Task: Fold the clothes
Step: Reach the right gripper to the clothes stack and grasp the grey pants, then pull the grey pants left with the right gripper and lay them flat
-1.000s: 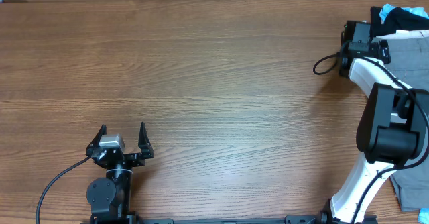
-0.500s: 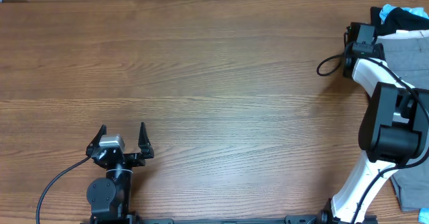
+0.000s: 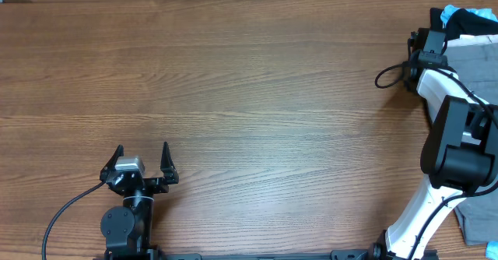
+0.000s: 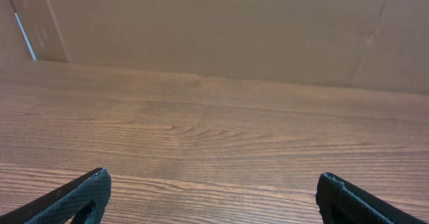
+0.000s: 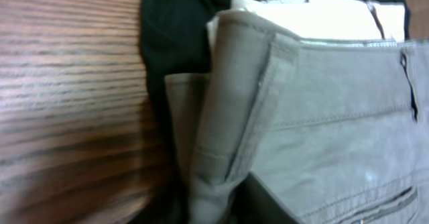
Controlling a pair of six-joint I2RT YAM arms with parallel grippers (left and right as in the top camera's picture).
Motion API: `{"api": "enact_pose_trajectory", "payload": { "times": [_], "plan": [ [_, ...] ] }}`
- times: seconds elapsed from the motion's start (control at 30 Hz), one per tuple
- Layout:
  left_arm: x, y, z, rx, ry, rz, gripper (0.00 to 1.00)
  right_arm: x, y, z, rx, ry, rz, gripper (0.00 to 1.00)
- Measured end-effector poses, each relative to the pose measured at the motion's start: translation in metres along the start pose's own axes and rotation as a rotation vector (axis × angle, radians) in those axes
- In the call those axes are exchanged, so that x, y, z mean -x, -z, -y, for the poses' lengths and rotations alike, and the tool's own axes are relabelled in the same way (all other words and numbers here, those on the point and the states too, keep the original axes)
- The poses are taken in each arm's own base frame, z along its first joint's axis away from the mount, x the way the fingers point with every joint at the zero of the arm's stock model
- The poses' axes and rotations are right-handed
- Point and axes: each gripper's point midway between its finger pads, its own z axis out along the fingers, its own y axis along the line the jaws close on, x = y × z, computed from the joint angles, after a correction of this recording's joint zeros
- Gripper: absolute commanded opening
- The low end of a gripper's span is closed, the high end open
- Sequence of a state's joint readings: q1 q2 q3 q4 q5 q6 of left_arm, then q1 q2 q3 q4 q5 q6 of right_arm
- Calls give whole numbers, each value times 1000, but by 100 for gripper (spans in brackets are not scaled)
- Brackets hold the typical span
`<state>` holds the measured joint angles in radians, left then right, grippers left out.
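A pile of clothes lies at the table's far right: grey trousers [image 3: 471, 57] [image 5: 322, 103] over a black garment [image 3: 467, 22] [image 5: 174, 23], with a bit of blue cloth [image 3: 451, 12] at the back. My right gripper [image 3: 437, 42] [image 5: 214, 207] is at the pile's left edge, its jaws closed on a folded edge of the grey trousers' waistband. One dark finger [image 5: 268, 207] presses the fold from the right. My left gripper [image 3: 141, 163] [image 4: 213, 180] rests open near the front left, nothing between its fingers.
White fabric [image 5: 315, 9] shows under the trousers' waistband. Another grey garment [image 3: 476, 221] lies at the front right corner behind the right arm's base. A brown cardboard wall [image 4: 214, 29] runs along the table's far edge. The wooden tabletop [image 3: 249, 96] stretches between the arms.
My right gripper has barely moved at the pile's edge and its jaws have closed on the grey trousers. The left arm has not moved.
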<state>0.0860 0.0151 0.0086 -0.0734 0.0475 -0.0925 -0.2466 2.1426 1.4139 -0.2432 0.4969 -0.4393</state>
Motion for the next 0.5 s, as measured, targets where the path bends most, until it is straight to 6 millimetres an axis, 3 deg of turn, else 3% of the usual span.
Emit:
{"api": "enact_pose_trajectory", "payload": {
  "times": [0.07,0.5],
  "plan": [
    [0,0,0,0,0,0,100,0,0,2,-4,-23,1,4],
    [0,0,0,0,0,0,100,10,7,28,-117,-214,18,4]
  ]
}}
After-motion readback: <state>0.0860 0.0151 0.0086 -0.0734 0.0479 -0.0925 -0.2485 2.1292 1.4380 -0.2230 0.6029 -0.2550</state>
